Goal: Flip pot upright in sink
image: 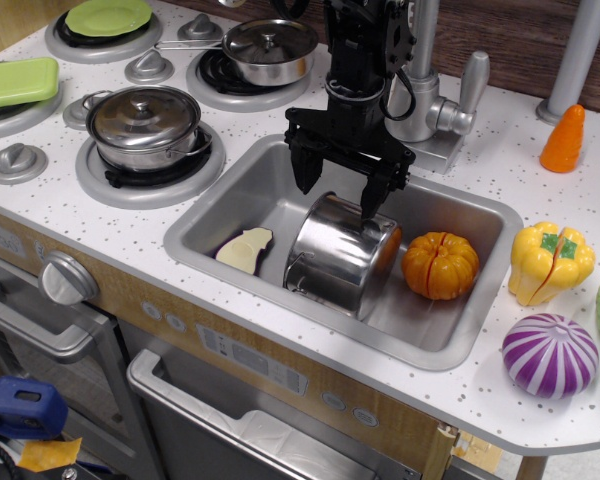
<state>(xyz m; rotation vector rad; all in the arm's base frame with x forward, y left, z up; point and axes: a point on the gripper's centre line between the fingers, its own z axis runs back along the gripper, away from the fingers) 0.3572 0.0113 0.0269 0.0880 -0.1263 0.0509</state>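
The shiny lidless steel pot [338, 255] lies tilted on its side in the middle of the grey sink [230, 200], its bottom facing right, with a small loop handle at its lower left. My black gripper [338, 195] hangs straight down over the pot's far upper edge. Its jaws are open. The left finger is beside the pot's upper left and the right finger is at the pot's top edge; I cannot tell whether it touches. It holds nothing.
An orange pumpkin [440, 265] sits right of the pot and an eggplant slice [245, 250] to its left. The faucet [425, 90] stands behind the sink. A lidded pot [145, 125] and lidded pan [270, 50] are on the stove. A yellow pepper [550, 262], purple onion [548, 353] and carrot [565, 140] are on the counter at right.
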